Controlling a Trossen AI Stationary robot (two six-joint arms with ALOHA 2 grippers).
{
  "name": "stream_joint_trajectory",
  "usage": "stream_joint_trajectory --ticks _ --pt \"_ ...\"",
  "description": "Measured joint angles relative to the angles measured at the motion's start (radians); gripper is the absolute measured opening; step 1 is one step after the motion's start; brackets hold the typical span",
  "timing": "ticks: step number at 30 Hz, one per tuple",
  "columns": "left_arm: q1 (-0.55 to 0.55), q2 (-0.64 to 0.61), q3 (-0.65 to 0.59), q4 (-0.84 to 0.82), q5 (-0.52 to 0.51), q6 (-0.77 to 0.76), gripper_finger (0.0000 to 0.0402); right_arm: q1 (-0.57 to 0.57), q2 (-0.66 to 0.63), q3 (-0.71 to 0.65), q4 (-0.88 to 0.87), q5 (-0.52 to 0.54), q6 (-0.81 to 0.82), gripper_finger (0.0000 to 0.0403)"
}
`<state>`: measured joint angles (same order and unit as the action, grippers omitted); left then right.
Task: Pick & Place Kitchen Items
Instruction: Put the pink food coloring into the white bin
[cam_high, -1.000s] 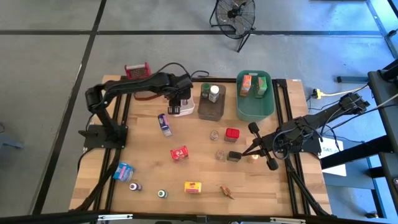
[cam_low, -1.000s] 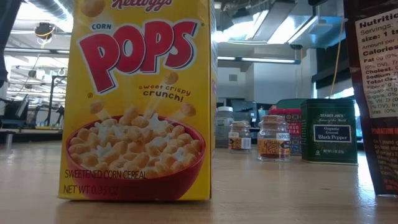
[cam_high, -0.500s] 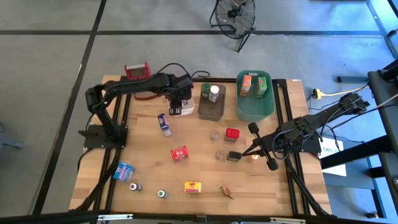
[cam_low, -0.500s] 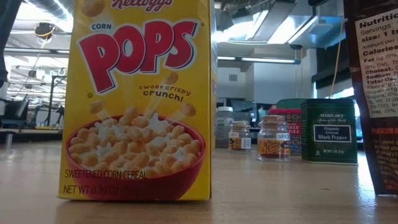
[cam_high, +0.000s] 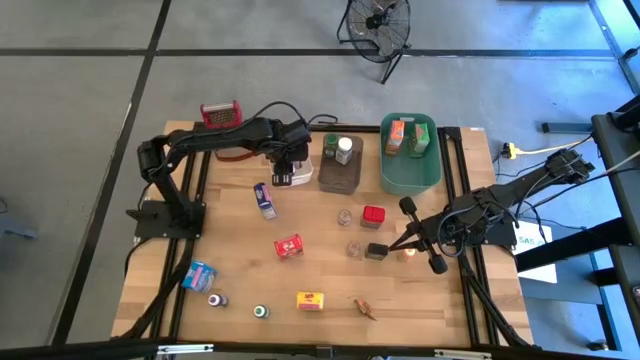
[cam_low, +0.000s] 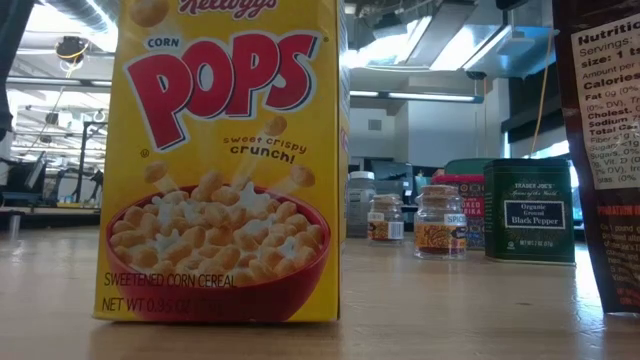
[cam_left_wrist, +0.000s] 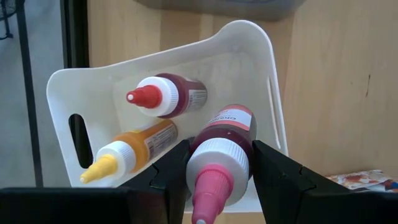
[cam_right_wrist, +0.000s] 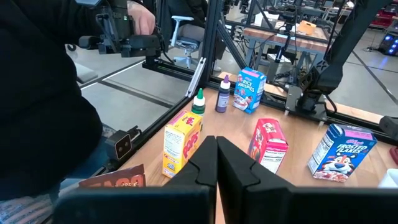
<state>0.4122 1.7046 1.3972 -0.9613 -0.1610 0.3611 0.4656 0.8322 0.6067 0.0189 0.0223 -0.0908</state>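
The left gripper (cam_left_wrist: 214, 180) grips a small pink-capped bottle (cam_left_wrist: 221, 158) between its fingers, directly above the white tub (cam_left_wrist: 68, 87). The bottle's long axis runs along the fingers, cap toward the wrist. Inside the tub, a red-capped bottle (cam_left_wrist: 166, 96) and a yellow-capped bottle (cam_left_wrist: 130, 152) lie side by side. The right gripper (cam_high: 412, 243) waits pinched shut, well apart from the tub.

Pink-capped bottle (cam_left_wrist: 219, 158), white tub (cam_left_wrist: 186, 68), yellow cereal box (cam_low: 225, 160)
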Motion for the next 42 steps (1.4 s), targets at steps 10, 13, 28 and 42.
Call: stream_joint_trajectory --ticks 10,13,28,42 --pt "0.0 0.0 0.0 0.0 0.007 0.0 0.0146 0.0 0.0 0.0 0.0 0.0 0.001 0.0003" --pt "0.0 0.001 0.0 0.001 0.007 0.0 0.0146 0.0 0.0 0.0 0.0 0.0 0.001 0.0003" --pt "0.002 0.004 -0.147 0.129 -0.054 0.032 0.0146 -0.001 0.043 0.001 0.026 0.003 -0.014 0.0003" --pt "0.002 0.004 -0.147 0.134 -0.046 0.031 0.0155 -0.001 0.043 0.001 0.054 0.003 -0.022 0.0003"
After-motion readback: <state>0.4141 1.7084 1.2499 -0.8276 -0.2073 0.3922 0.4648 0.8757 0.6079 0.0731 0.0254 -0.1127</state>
